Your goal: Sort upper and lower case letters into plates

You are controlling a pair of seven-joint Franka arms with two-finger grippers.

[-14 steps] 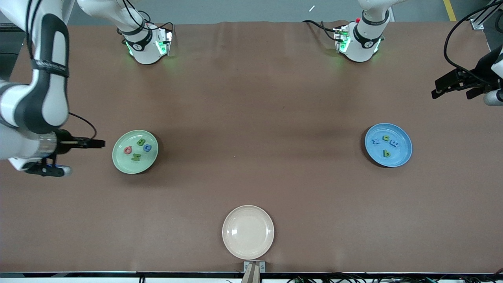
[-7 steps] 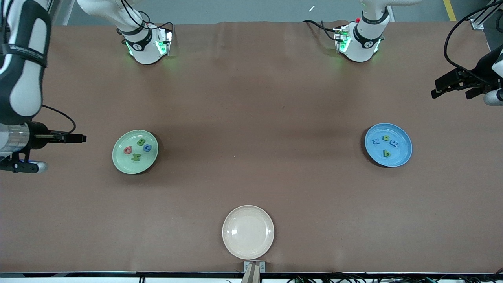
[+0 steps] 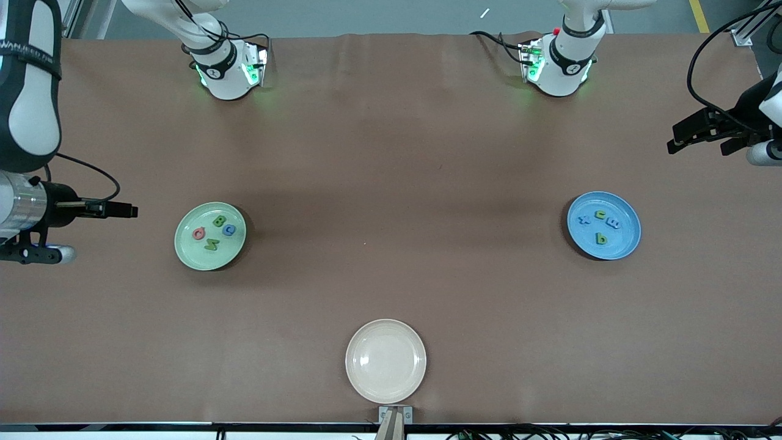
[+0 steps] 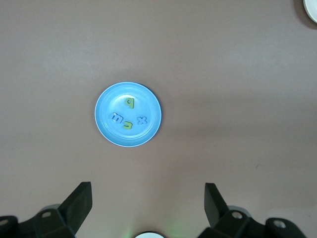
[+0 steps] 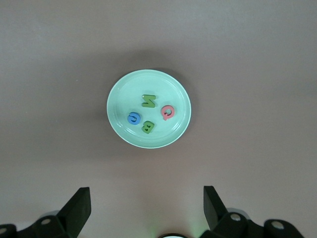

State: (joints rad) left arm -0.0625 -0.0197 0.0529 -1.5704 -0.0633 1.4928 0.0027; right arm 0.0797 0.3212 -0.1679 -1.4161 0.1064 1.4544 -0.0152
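The green plate (image 3: 210,236) lies toward the right arm's end of the table and holds four letters: a pink Q (image 3: 199,233), a green B (image 3: 219,221), a blue C (image 3: 229,230) and a green N (image 3: 211,245). From the front these letters are tiny and hard to read; the right wrist view shows them more clearly.

The blue plate (image 3: 603,225) lies toward the left arm's end and also holds four letters: a blue x (image 3: 584,219), a green n (image 3: 600,214), a blue m (image 3: 613,223) and a green b (image 3: 602,239). The two blue ones almost melt into the plate's colour.

A beige plate (image 3: 385,360) sits nearest the front camera, between the two arms' ends.

The right gripper (image 5: 146,208) hangs high over the table beside the green plate, its fingers spread wide and holding nothing; the frame edge cuts off its arm. The left gripper (image 4: 148,204) is up near the table's edge, fingers also spread and bare, and partly cut off in the front view.
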